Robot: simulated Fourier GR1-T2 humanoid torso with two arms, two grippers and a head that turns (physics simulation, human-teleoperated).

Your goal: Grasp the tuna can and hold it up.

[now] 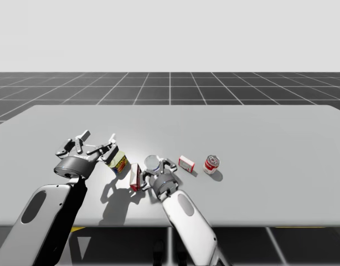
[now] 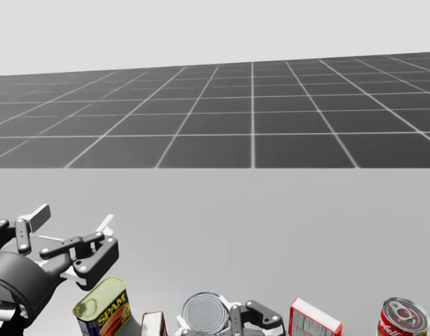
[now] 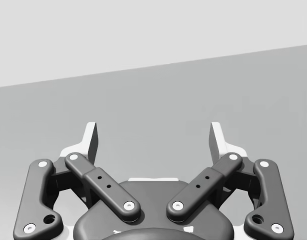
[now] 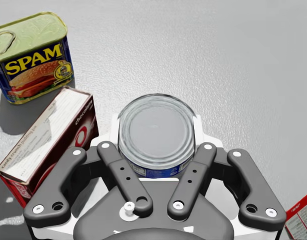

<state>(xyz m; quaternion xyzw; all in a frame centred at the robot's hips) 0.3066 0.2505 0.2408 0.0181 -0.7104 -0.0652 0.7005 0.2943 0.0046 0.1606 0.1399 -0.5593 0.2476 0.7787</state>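
My right gripper [image 4: 156, 121] clamps the tuna can [image 4: 156, 137] from both sides; a meat tin [image 1: 119, 162] stands at its nine o'clock; my left gripper [image 3: 153, 140] is spread open.

tuna can [image 4: 156, 131]: short round tin, plain silver lid, blue label band low on the side. Upright, lid up. Clamped between the right gripper [image 4: 156, 120] fingers, one pad on each side. Near part of the table [image 1: 242, 127], slightly left of centre, just right of the red-and-white box [image 4: 48, 145].

Simulated space: grey table [image 1: 269, 127], gridded floor [image 1: 170, 88]
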